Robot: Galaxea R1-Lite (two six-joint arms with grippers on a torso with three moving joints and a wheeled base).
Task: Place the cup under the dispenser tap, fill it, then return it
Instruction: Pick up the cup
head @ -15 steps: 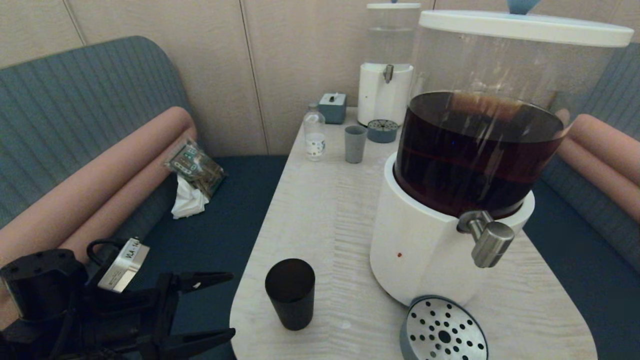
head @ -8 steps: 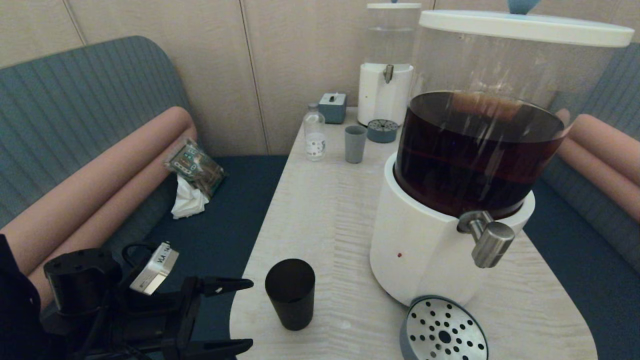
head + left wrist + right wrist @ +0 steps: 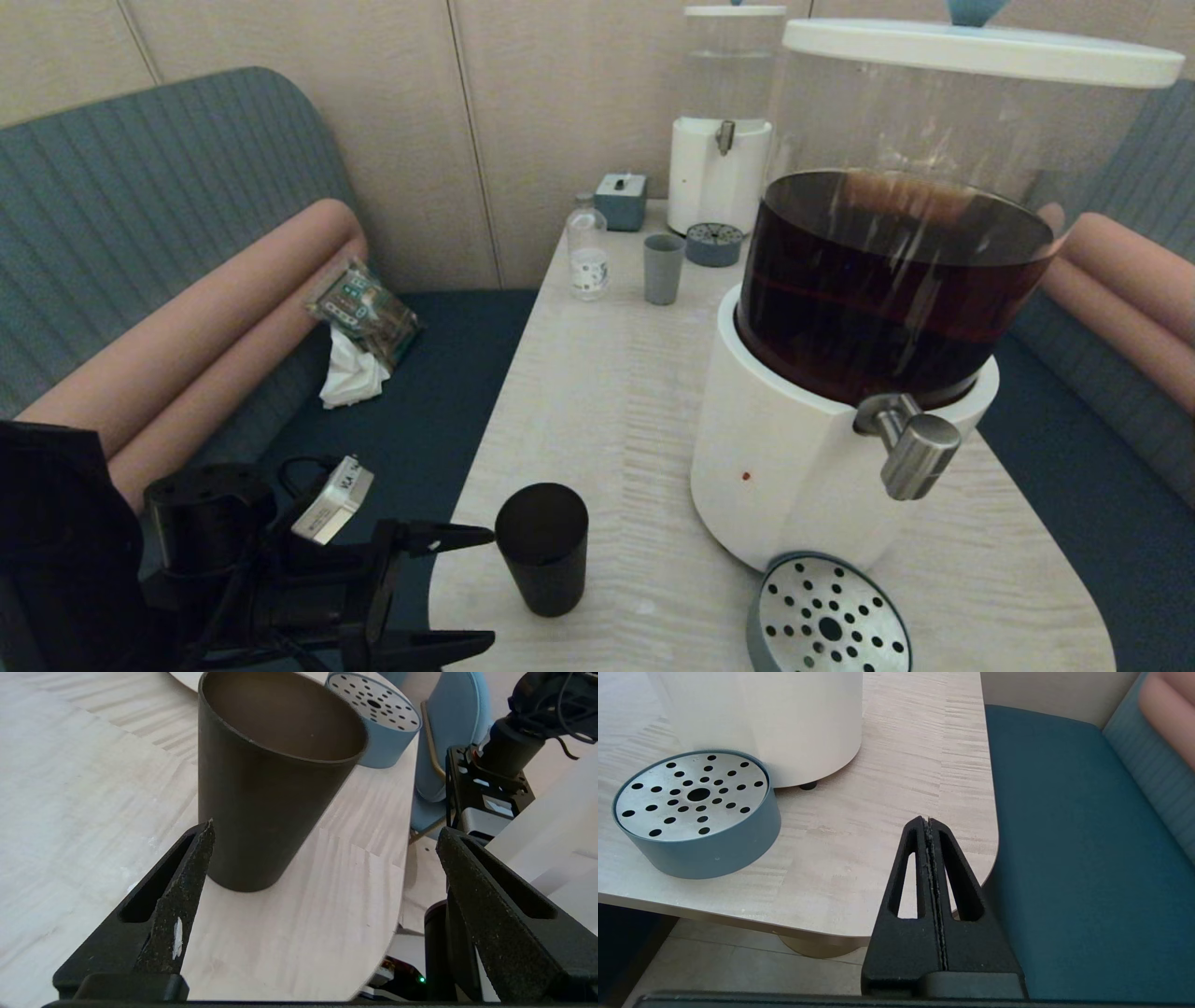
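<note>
Booth table (image 3: 597, 392): my left gripper (image 3: 490, 588), fingers spread wide, could knock over the black cup (image 3: 541, 549) if misaligned.

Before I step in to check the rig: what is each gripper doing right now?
Left gripper: open, empty, beside the black cup, not touching it.
Right gripper: closed, empty, parked over the table's near corner.
</note>
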